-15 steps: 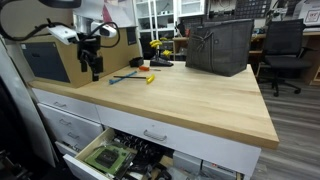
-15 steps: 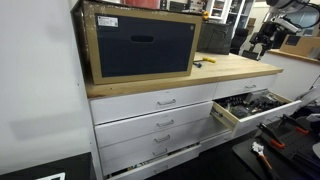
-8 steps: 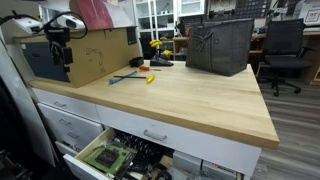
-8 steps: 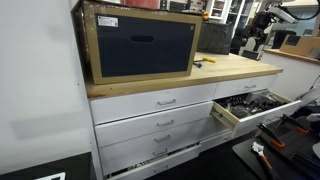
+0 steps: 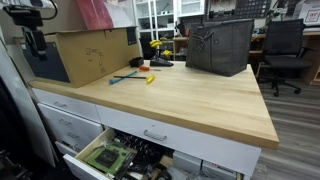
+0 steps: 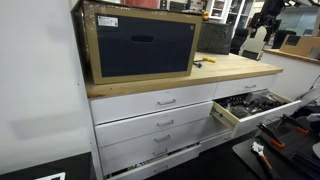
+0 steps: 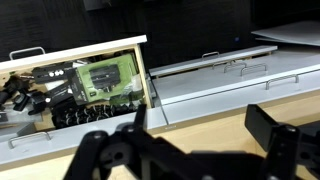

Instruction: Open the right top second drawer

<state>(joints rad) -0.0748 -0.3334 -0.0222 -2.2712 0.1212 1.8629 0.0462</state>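
White right top second drawer [image 7: 80,50] out, green package [image 7: 105,76] inside; hand [image 7: 200,125] wide apart, empty.

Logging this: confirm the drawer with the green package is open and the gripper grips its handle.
Wrong on the gripper: an exterior view shows it up by the cardboard box, nowhere near the green-package drawer, which is open.

The right top second drawer [image 7: 90,50] is showing a white front, with a green package and dark cables [image 7: 30,90]. The countertop [image 5: 190,95] is displaying pale wood grain; the box [image 6: 140,45] is presenting a tan frame around a black face; the bin [image 5: 218,47] is appearing dark grey.
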